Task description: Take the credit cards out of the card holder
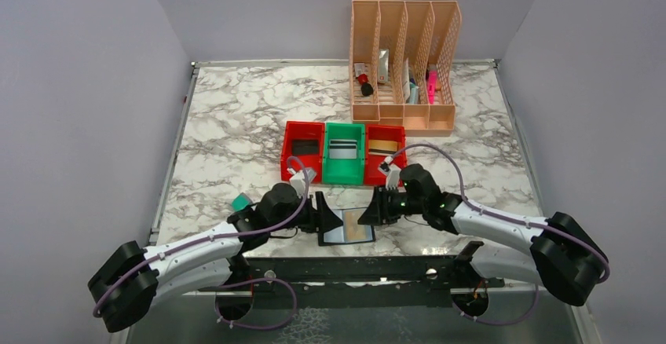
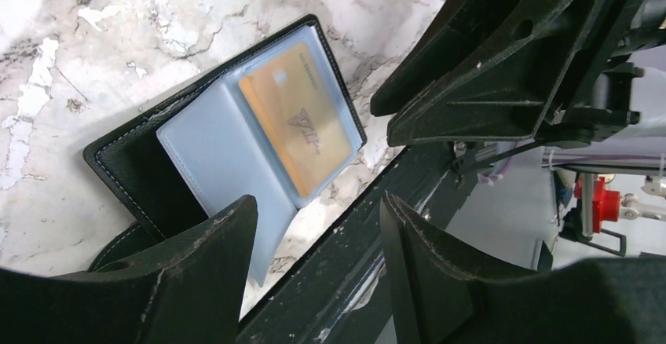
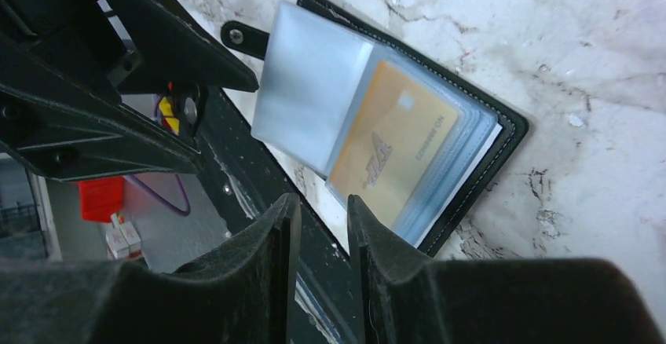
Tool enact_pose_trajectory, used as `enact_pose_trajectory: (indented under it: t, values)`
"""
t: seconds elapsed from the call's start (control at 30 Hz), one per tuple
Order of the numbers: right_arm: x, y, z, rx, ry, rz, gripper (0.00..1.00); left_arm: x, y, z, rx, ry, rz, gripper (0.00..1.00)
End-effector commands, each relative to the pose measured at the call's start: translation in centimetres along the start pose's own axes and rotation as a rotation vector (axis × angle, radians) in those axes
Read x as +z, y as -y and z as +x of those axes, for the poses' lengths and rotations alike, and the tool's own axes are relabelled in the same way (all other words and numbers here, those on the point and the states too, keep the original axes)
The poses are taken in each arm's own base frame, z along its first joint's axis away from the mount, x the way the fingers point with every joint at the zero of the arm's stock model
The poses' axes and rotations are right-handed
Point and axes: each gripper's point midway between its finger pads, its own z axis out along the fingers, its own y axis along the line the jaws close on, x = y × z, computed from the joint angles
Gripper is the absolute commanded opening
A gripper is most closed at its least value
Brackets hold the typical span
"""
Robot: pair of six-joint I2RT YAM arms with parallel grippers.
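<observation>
Left gripper (image 1: 330, 217) over marble table (image 1: 236, 124), grey walls (image 1: 78, 85).

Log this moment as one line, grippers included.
stage: pre-grasp | card holder: lying open on marble table | gold card: in clear sleeve | left gripper: open, empty | right gripper: narrowly open, empty

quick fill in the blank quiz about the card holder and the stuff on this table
1. The card holder lies ___ on the marble table, its pockets facing up.
2. The card showing in its clear sleeve is ___ in colour.
3. The middle bin of the three is ___.
4. The peach file organizer at the far side has ___ compartments.

Missing words: open; gold; green; four
</observation>
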Motion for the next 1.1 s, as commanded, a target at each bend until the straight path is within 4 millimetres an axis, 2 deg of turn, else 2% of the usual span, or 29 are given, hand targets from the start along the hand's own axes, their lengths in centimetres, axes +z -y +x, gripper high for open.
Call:
enact_pose_trajectory:
  t: [0.0,0.2,0.37,0.53,1.07]
  values:
    - [0.9,-0.6,0.7,-0.001,-0.053,-0.014,0.32,0.8,-0.5,-0.1,0.007,0.017,-0.036,0.61]
    - [2.2,1.4,1.9,0.030,-0.090,0.100,0.31,1.3,-2.3,1.2,0.014,-0.018,-0.118,0.61]
    - [2.2,2.5,2.1,0.044,-0.083,0.155,0.31,1.6,-3.1,2.2,0.024,-0.044,-0.153,0.60]
    - [1.7,2.9,1.5,0.046,-0.050,0.194,0.31,1.8,-3.6,2.7,0.032,-0.062,-0.176,0.59]
    - [1.8,4.3,2.0,0.053,-0.070,0.268,0.31,2.0,-4.5,4.0,0.038,-0.102,-0.209,0.56]
